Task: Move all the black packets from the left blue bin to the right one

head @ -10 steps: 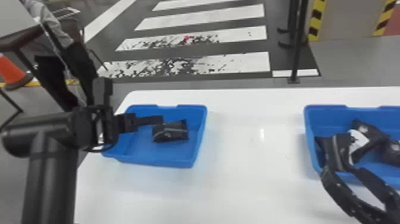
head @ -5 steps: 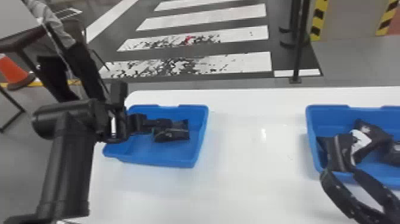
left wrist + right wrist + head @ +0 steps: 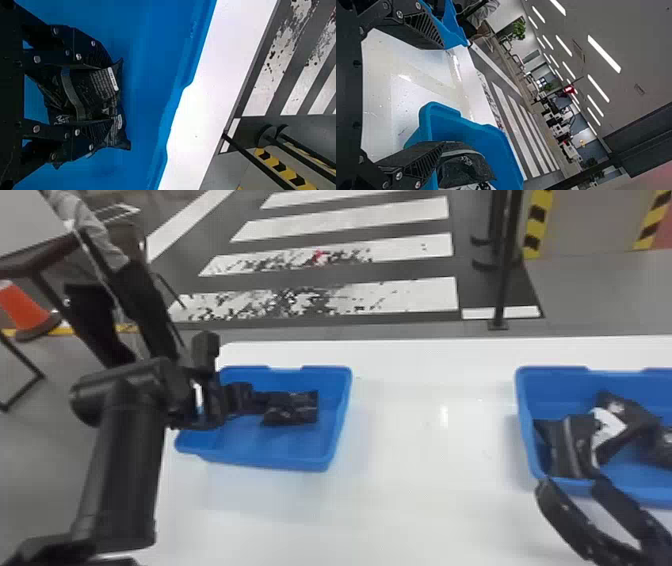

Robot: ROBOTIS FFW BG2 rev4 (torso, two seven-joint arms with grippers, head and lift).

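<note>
Here's the left gripper [image 3: 260, 402], pointing toward the robot's right, the black left wrist [image 3: 145, 387] right behind it and the left forearm [image 3: 122, 475] bent steeply down below that joint. Its two flat fingers stand apart, facing each other. And across to the right gripper [image 3: 575, 485]: angled forward and leftward, both fingers spread wide, tips well clear of each other.

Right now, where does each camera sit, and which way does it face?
Head view: on the head, facing forward and down at the left bin and right bin; both arms show.
Left wrist view: on that wrist, facing into the left bin; a black packet and the left gripper show.
Right wrist view: on that wrist, facing across the table into the room; the right gripper shows.
Head and left wrist views share the left bin.
</note>
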